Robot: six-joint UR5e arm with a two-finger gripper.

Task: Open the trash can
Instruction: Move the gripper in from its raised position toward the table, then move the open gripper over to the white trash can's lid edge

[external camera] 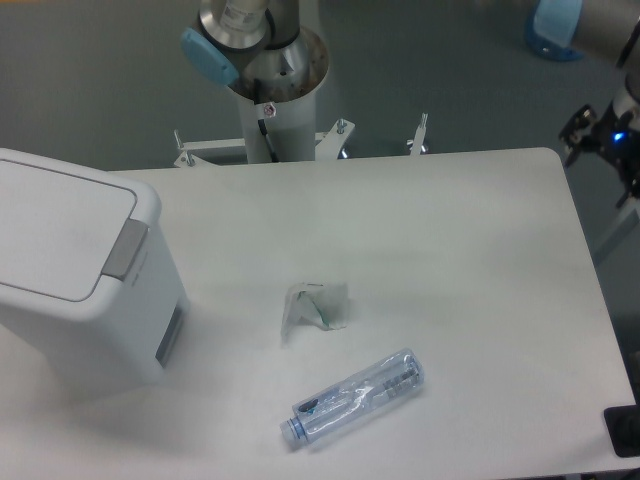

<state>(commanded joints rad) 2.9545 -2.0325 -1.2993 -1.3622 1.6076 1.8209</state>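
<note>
The trash can (80, 290) is a large white boxy bin standing on the left of the table. Its flat white lid (55, 230) lies shut. The grey push tab (125, 250) sits on the rim that faces the middle of the table. My gripper (592, 135) is a dark shape with a blue light, just off the table's far right corner and a long way from the bin. It is partly cut off by the frame edge, so I cannot tell how the jaws stand. It holds nothing that I can see.
A crumpled clear wrapper (315, 305) lies mid-table. A clear plastic bottle (355, 398) lies on its side near the front edge. The arm's base column (270, 100) stands behind the white table (450, 250). A black object (625, 432) sits at the front right corner.
</note>
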